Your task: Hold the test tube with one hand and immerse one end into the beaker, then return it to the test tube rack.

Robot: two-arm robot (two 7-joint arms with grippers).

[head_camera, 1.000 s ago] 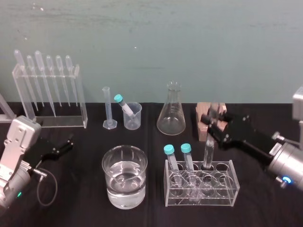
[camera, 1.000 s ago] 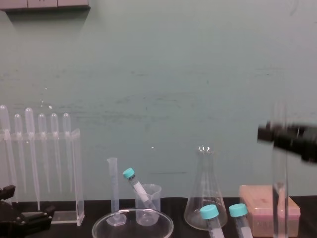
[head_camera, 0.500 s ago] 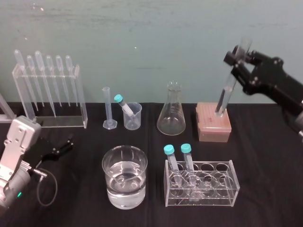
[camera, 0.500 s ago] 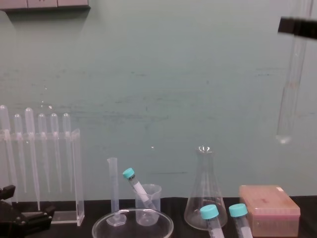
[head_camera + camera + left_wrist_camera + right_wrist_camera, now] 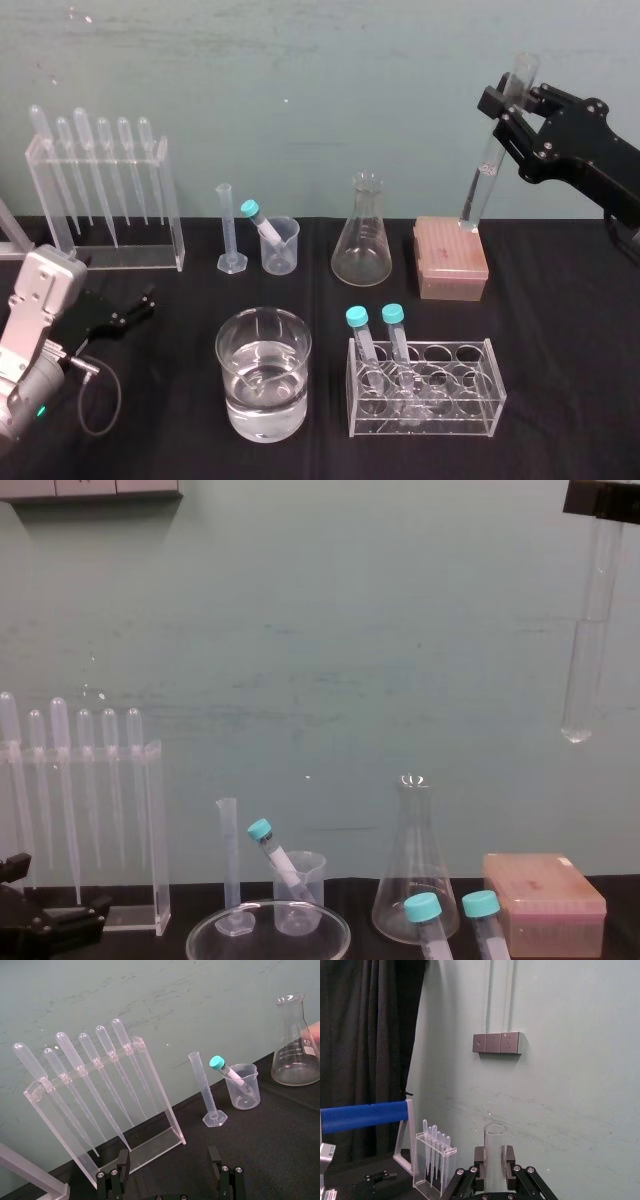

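- Black cloth [image 5: 560, 400] covered the table in front of a pale green wall, with glassware spread across it.
- High at the far right, the right gripper [image 5: 503, 108] was clenched on the test tube [image 5: 480, 185] near its open end. The tube hung tilted in the air, with its round bottom above the pink box [image 5: 450, 262].
- From the right wrist view, the fingers [image 5: 509, 1160] pressed on both sides of the tube [image 5: 495, 1152].
- The left gripper [image 5: 140, 305] lay parked at the near left with its fingers spread and empty [image 5: 170, 1180].
- The water-filled beaker [image 5: 228, 360] stood near centre, and the clear acrylic test tube rack [image 5: 480, 395] stood just to its right, holding two teal-capped tubes [image 5: 360, 335].
- Risk: the grip sat close to one end, so a quick swing could probably make the smooth glass slip or pivot between the pads.
- Risk: the way to the beaker ran past the conical flask [image 5: 362, 245] and over the capped tubes. A low pass could knock them, or the tube's bottom could strike the beaker rim and crack.
- Risk: a tilted tube might miss an open hole on its return to the rack.
- In the chest view the gripper was cut off at the top corner, with the tube [image 5: 585, 670] below it.
- A faint line midway along the tube could have been a liquid level or a reflection. I could not tell which.
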